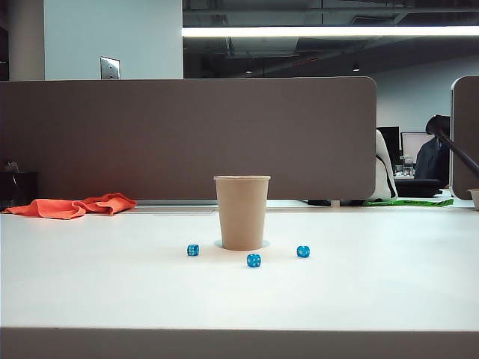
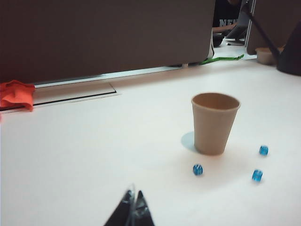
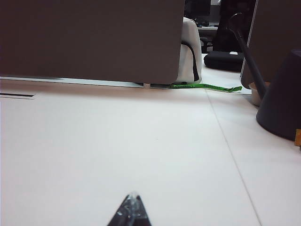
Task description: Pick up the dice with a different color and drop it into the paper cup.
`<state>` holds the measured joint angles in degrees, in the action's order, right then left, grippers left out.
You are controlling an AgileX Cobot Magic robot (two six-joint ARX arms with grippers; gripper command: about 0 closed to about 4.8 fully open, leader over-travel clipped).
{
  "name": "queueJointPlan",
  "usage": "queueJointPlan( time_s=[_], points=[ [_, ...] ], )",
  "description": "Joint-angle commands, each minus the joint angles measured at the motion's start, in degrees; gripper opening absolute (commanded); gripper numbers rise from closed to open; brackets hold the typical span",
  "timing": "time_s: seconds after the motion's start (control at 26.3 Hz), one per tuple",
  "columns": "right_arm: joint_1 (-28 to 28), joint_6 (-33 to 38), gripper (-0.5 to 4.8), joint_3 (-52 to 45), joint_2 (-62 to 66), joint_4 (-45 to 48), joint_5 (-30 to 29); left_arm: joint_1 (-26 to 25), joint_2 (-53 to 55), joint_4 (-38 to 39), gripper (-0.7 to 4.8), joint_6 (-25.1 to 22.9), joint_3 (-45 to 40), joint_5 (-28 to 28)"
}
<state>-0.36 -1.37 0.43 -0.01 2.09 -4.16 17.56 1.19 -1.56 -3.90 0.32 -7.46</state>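
Only left claw (image 2: 133, 207) sees paper cup (image 2: 215, 122), right claw (image 3: 131, 209)

A wide white tabletop (image 1: 90, 284) meets a grey-brown fabric partition (image 1: 187, 134); beyond it, a long ceiling strip light (image 1: 329, 31) glows above dim office desks and monitors (image 1: 412, 143)
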Motion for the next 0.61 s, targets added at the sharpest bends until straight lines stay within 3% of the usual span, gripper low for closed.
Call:
queueJointPlan(
  time_s=[0.04,0.34,0.42,0.61],
  points=[
    [0.04,0.33,-0.05,-0.09,-0.02,0.74,-1.73,-0.02,0.07,0.22,-0.06,-4.33,0.09,-0.5],
    [0.04,1.46,-0.05,-0.09,-0.02,0.76,-3.67,-0.28,0.07,0.61,-0.06,-6.64,0.07,7.76],
    [0.04,1.46,-0.05,-0.09,-0.02,0.76,-3.67,-2.38,0.07,0.39,-0.06,-6.62,0.07,7.61],
    [0.04,1.57,-0.05,-0.09,-0.02,0.76,-3.67,-16.24,0.07,-2.4,-0.06,-2.43,0.09,-4.46]
  ],
)
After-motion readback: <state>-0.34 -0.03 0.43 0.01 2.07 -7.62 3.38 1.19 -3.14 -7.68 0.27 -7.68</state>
